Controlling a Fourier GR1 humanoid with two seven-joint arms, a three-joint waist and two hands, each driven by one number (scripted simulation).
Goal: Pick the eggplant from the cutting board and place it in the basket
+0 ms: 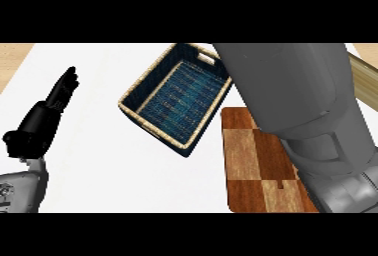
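A woven basket point(140, 92) with a dark blue inside lies tilted at the upper middle of the white counter; nothing shows in it. To its lower right lies a wooden cutting board point(255, 165) in a checker pattern. No eggplant shows anywhere. My right forearm point(310, 115) fills the right side, reaching up across the board's right part and the basket's far corner; its hand is out of sight. At the left edge my left hand point(44, 117) rests open with fingers pointing up.
The white counter point(103, 170) spreads between my left hand and the basket. Light wood shows at the top left corner point(15, 55) and the top right point(365, 70).
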